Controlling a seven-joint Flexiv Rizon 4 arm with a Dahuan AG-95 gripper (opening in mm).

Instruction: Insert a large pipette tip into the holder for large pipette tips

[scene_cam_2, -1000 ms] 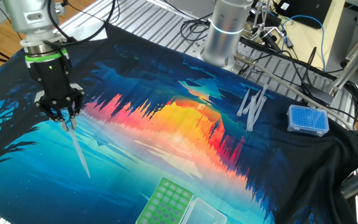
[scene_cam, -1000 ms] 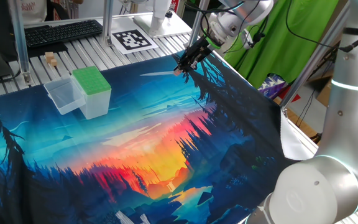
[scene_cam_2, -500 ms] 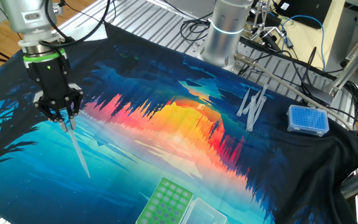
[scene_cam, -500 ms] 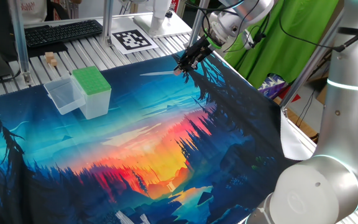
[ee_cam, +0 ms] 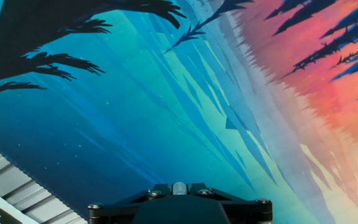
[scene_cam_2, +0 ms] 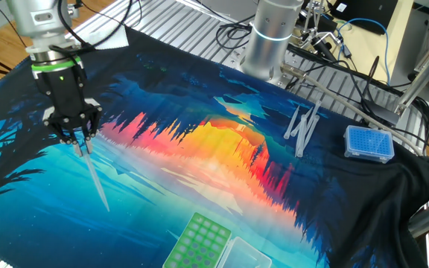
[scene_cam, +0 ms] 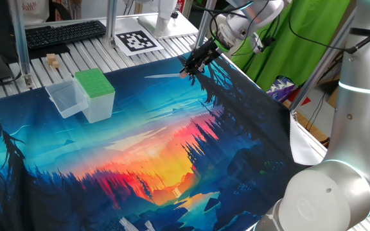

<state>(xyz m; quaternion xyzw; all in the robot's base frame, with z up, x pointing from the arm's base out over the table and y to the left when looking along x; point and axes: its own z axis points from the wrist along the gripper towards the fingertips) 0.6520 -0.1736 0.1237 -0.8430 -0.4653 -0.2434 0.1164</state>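
Observation:
My gripper (scene_cam_2: 79, 141) is shut on the wide end of the large pipette tip (scene_cam_2: 95, 181), a translucent whitish cone hanging point-down above the printed cloth. In one fixed view the pipette tip (scene_cam: 164, 76) juts left from the gripper (scene_cam: 186, 72) at the cloth's far edge. The hand view shows only the tip's round end (ee_cam: 179, 188) between the jaws. The holder for large pipette tips (scene_cam: 95, 84), with its green perforated top, stands well to the left, apart from the gripper. Its green top (scene_cam_2: 199, 240) also shows at the other fixed view's bottom edge.
The holder's clear plastic lid hangs open at its side. Several loose pipette tips (scene_cam_2: 302, 126) lie on the cloth near a blue tip box (scene_cam_2: 369, 144). The arm's base (scene_cam_2: 270, 37) stands behind the cloth. A marker card (scene_cam: 137, 41) and keyboard (scene_cam: 63, 32) lie on the slatted table.
The gripper with the pipette tip has barely shifted. Its grip is the same.

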